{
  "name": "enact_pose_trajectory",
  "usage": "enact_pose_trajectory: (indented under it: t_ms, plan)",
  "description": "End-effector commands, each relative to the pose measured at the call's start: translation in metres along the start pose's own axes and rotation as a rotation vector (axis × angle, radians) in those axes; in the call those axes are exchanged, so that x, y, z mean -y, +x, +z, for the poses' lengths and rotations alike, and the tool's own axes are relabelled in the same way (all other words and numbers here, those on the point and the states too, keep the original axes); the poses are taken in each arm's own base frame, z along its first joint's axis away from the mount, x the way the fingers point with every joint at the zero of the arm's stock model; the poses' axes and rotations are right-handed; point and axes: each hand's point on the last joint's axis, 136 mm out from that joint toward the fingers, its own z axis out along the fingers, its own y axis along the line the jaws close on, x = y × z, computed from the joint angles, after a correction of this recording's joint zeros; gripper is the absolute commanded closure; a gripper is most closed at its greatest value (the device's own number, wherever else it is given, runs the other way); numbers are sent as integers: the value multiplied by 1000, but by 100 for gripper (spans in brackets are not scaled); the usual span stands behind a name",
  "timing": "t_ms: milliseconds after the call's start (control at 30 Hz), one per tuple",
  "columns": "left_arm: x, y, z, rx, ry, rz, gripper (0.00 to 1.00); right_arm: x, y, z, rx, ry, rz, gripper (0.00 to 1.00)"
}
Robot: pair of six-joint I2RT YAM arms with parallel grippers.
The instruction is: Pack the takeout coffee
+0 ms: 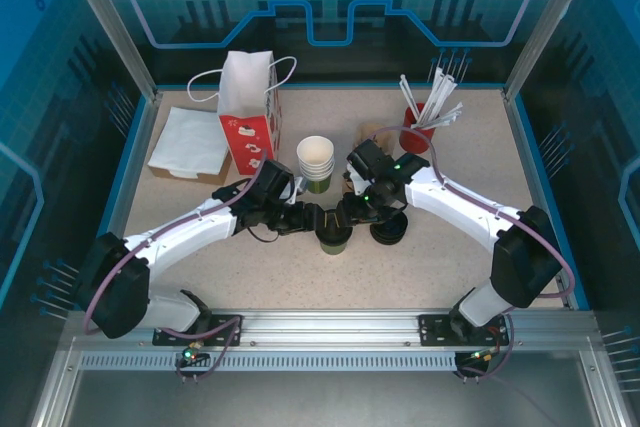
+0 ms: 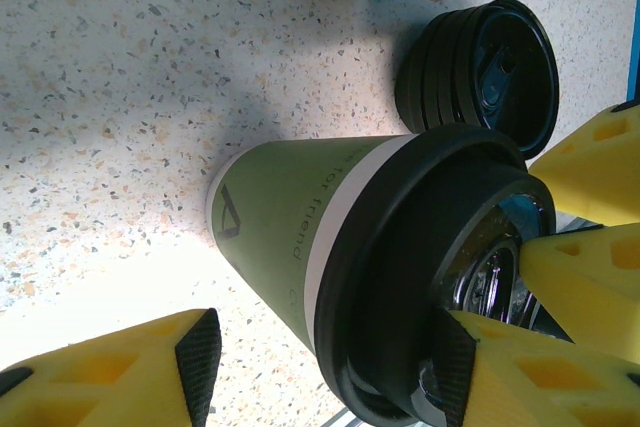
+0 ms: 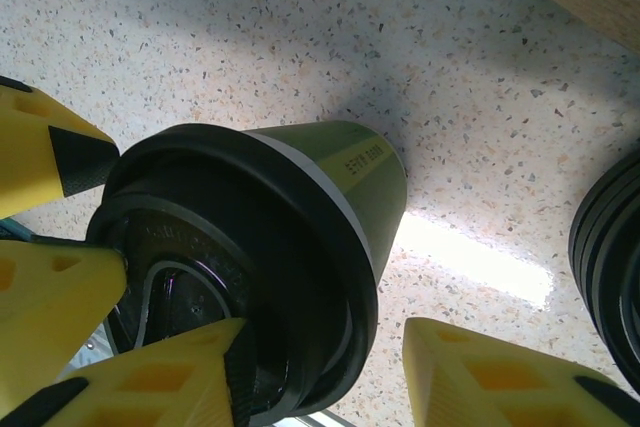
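My left hand [image 2: 330,352] is nearest the lens in its own wrist view, its yellow fingers [image 2: 110,377] spread wide at the bottom of the picture. One black pad stands off the green wall of the takeout coffee [image 2: 290,217], with bare table [image 2: 120,67] showing between. The other reaches over the top of the black lid [image 2: 385,247]. So this hand is open and straddles the rim on its side, with hold of nothing. I read that as bracing, so the coffee cannot slide or tip.

My right hand [image 3: 330,357] mirrors it from the opposite side. One finger lies across the lid's top and the other hangs outside the green wall, with a narrow strip of table between. Its jaws are apart too, and I see nothing pinched in them. With fingers of both hands over the lid, I judge I am at the step of seating it, pressing it onto the rim. It looks level, but I cannot tell whether it is snapped on all round.

The coffee stands upright on the table at the middle, between the two hands. The stack of spare lids [image 2: 480,62] is just beside it, and the stack of lidless cups [image 1: 315,159] just behind. The paper bag [image 1: 245,107] stands upright at the back left, well apart, handles up. I take it that it stands so for the lidded coffee to go in from above.
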Motion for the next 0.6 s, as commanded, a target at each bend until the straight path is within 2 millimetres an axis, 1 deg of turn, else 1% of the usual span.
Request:
enact_pose_trajectory:
  t_ms: [0,333,567]
  plan:
    - [-17,15,8,-61,-73,-9,40,13,16,11,-79,79,1,57]
    - [-24,20,11,-74,-118,-3,41,20,24,20,-123,96,11,59]
    - [-33,28,13,-94,-149,-12,43,26,31,24,-156,118,10,60]
